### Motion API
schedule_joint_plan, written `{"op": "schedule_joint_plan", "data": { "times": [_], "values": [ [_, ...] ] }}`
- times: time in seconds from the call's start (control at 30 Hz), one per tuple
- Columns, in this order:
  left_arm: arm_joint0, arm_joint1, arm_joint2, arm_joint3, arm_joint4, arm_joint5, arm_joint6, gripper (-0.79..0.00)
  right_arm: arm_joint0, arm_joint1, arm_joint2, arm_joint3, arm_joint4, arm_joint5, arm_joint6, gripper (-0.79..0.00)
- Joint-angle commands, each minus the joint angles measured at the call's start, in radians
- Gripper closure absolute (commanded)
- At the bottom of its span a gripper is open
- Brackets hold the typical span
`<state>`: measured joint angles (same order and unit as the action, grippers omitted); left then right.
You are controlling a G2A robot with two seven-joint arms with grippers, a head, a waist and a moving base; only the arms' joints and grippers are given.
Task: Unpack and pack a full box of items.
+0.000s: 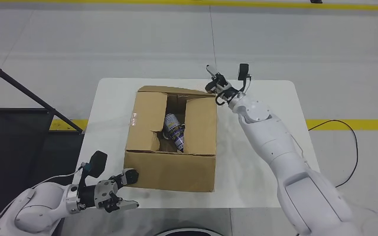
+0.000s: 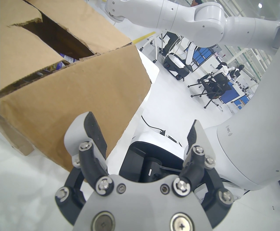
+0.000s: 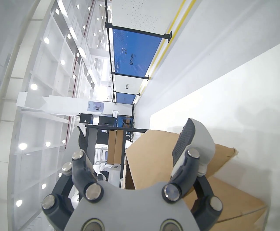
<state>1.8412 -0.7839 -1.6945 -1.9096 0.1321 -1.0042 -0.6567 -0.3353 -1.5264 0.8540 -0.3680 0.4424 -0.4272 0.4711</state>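
A brown cardboard box (image 1: 171,162) stands on the white table (image 1: 260,171) with its flaps partly open. Inside the gap lies a blue-and-white printed packet (image 1: 175,131); the same packet (image 2: 65,60) peeks out under a flap in the left wrist view. My left gripper (image 1: 126,190) is open and empty at the box's near left corner, by the table's front edge; the box (image 2: 72,87) fills the space just beyond its fingers (image 2: 94,129). My right gripper (image 1: 227,75) is open and empty above the box's far right corner, with a flap (image 3: 153,157) close under it.
The table's right half beside the box is bare. A black frame (image 1: 29,97) and a dark mat (image 1: 23,147) lie off the table's left side. The right arm (image 2: 196,19) stretches over the table to the box's far right corner.
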Motion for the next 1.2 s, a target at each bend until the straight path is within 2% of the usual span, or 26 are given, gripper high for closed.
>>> {"op": "schedule_joint_plan", "data": {
  "times": [0.0,0.13,0.3,0.47,0.63,0.77,0.83,0.93,1.17],
  "values": [
    [-0.001,0.001,0.001,-0.001,0.002,0.000,0.003,-0.785,0.001,0.000,0.007,0.002,-0.001,-0.005,-0.003,-0.785],
    [-0.003,0.001,-0.014,-0.006,-0.006,-0.008,0.026,-0.785,0.000,0.002,0.026,-0.009,0.001,-0.041,-0.008,-0.785],
    [0.010,0.002,-0.069,-0.034,-0.003,-0.008,0.063,-0.785,-0.008,0.007,0.049,-0.056,0.002,-0.091,0.018,-0.785],
    [0.042,0.000,-0.145,-0.060,-0.017,-0.008,0.123,-0.785,-0.034,0.016,0.079,-0.142,0.029,-0.136,0.097,-0.785],
    [0.075,-0.013,-0.209,-0.040,-0.025,0.002,0.234,-0.785,-0.068,0.030,0.117,-0.247,0.081,-0.129,0.227,-0.785],
    [0.092,-0.027,-0.226,-0.025,-0.004,0.032,0.328,-0.785,-0.099,0.043,0.149,-0.333,0.147,-0.072,0.373,-0.785],
    [0.098,-0.034,-0.231,-0.021,0.015,0.045,0.367,-0.785,-0.113,0.050,0.169,-0.368,0.207,-0.015,0.489,-0.785],
    [0.106,-0.044,-0.235,-0.017,0.045,0.084,0.412,-0.785,-0.118,0.059,0.175,-0.394,0.222,0.080,0.598,-0.785],
    [0.117,-0.061,-0.238,-0.026,0.109,0.177,0.469,-0.785,-0.119,0.054,0.121,-0.436,0.150,0.209,0.669,-0.785]
  ]
}}
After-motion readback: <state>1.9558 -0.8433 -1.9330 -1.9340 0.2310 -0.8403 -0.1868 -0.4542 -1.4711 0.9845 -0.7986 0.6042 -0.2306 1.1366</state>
